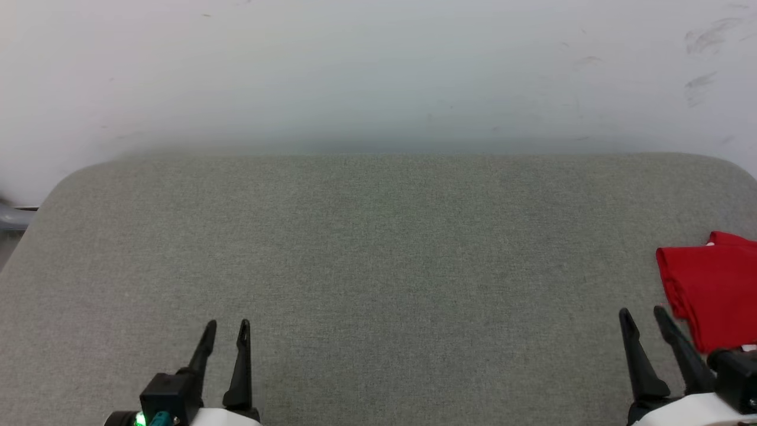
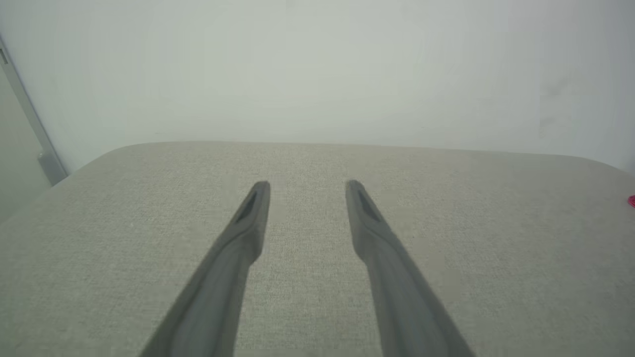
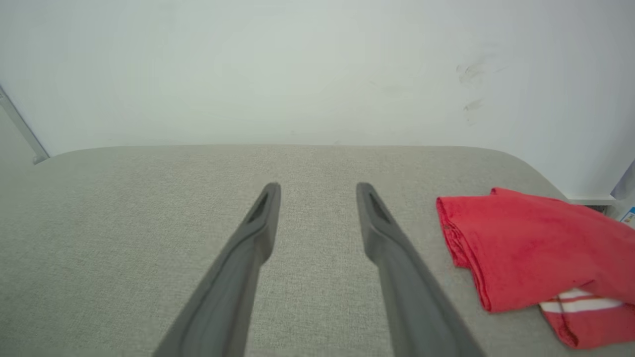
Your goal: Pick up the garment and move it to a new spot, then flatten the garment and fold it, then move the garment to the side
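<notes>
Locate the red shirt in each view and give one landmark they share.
Head view: shirt at the right edge, mid-height, cut by the frame, just past the right gripper.
Left wrist view: shirt is a red sliver at the far right edge.
Right wrist view: shirt lower right, folded, right of the gripper.
Shared landmark: the grey table's far edge against the white wall.

One garment (image 3: 526, 248): red, folded, lying just to the right of the fingers (image 1: 636, 349) of the right gripper (image 1: 641, 313). Two grippers, counting the left gripper (image 1: 228, 325); each carries two long dark fingers, four in all. One grey fabric-covered worktop (image 1: 378, 248) runs beneath and ahead of all four fingers. One pale wall (image 1: 378, 71) stands beyond their tips.
</notes>
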